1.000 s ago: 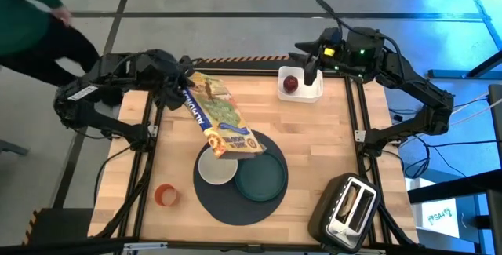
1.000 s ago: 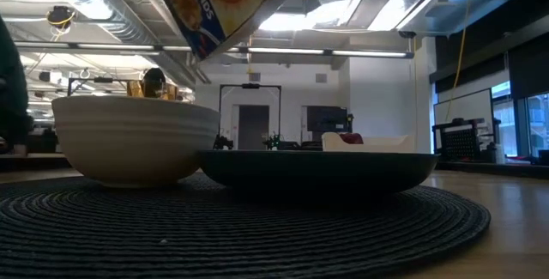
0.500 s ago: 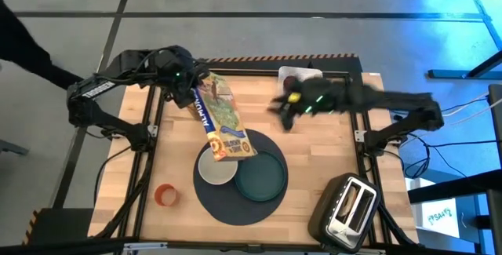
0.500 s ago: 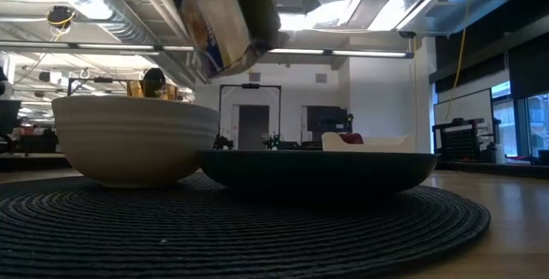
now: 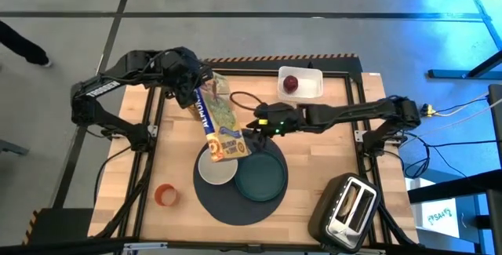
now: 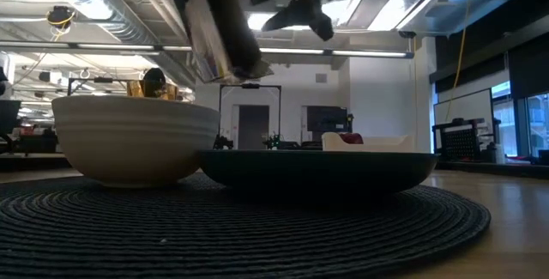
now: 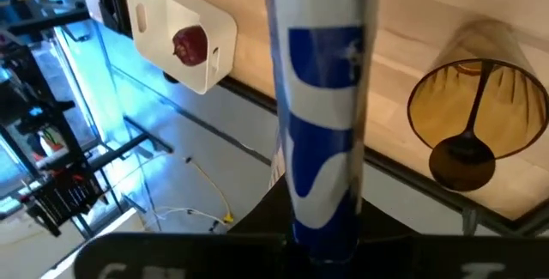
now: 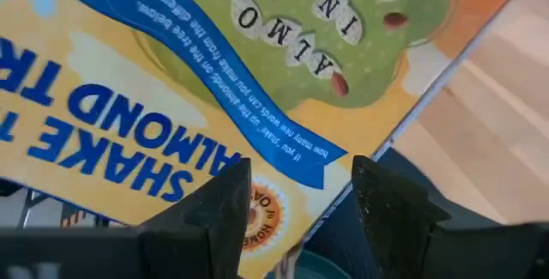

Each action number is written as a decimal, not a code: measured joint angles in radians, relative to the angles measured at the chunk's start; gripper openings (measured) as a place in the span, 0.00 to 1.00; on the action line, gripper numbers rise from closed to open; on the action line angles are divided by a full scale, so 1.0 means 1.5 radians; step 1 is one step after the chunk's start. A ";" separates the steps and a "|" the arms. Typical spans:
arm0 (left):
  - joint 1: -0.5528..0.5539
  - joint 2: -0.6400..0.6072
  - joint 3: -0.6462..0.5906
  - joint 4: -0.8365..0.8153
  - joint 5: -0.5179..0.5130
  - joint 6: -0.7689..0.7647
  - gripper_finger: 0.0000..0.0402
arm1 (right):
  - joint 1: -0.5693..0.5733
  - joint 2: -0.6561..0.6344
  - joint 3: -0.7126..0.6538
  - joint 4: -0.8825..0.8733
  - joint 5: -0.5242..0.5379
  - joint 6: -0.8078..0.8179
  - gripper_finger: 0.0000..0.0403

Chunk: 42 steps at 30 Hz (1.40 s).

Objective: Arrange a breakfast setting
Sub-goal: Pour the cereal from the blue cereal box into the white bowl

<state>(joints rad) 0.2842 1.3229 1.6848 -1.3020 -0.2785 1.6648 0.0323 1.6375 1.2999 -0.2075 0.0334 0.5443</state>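
My left gripper (image 5: 194,92) is shut on the blue-and-yellow cereal box (image 5: 221,122), which slants down over the white bowl (image 5: 216,169). My right gripper (image 5: 257,126) is open at the box's lower right edge; in the right wrist view the box face (image 8: 214,73) fills the picture above the gripper (image 8: 300,206). The bowl and the teal plate (image 5: 261,179) sit on the round dark placemat (image 5: 227,208). The dark-red fruit (image 5: 291,83) lies in a white tray (image 5: 314,90). The orange cup (image 5: 165,195) stands near left. The bagel is in the toaster and the dark spoon in an amber cup. My left gripper holds the cereal box by its upper end (image 5: 202,90), far from the bowl. The box's narrow blue-and-white side (image 7: 322,184) runs out from between the fingers, which the gripper body hides. The box is lifted clear and tilted, its lower end (image 5: 231,151) over the bowl's far rim. My right gripper: I cannot tell whether its open fingers (image 8: 225,206) touch the box.
A black-and-silver toaster (image 5: 349,208) stands at the near right corner. A dark cable loop (image 5: 239,100) on my right gripper hangs over the wood beside the box. Bare wood lies left of the placemat and between plate and tray.
My right arm has swung from the white tray at the far right toward the table's left and near side, ending beside the box's lower end. The box in my left gripper has turned about its length and now shows more edge-on.
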 joint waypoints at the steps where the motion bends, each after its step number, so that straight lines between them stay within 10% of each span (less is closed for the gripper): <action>1: -0.004 0.000 0.000 0.002 -0.002 0.007 0.03 | 0.000 0.009 0.000 0.002 0.000 -0.001 0.48; 42: -0.154 -0.029 0.000 -0.061 -0.135 0.087 0.03 | -0.005 0.177 0.000 0.225 -0.106 -0.001 0.48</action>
<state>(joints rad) 0.0529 1.2800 1.6848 -1.3937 -0.4813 1.7952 0.0242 1.9030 1.3003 0.1306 -0.1250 0.5422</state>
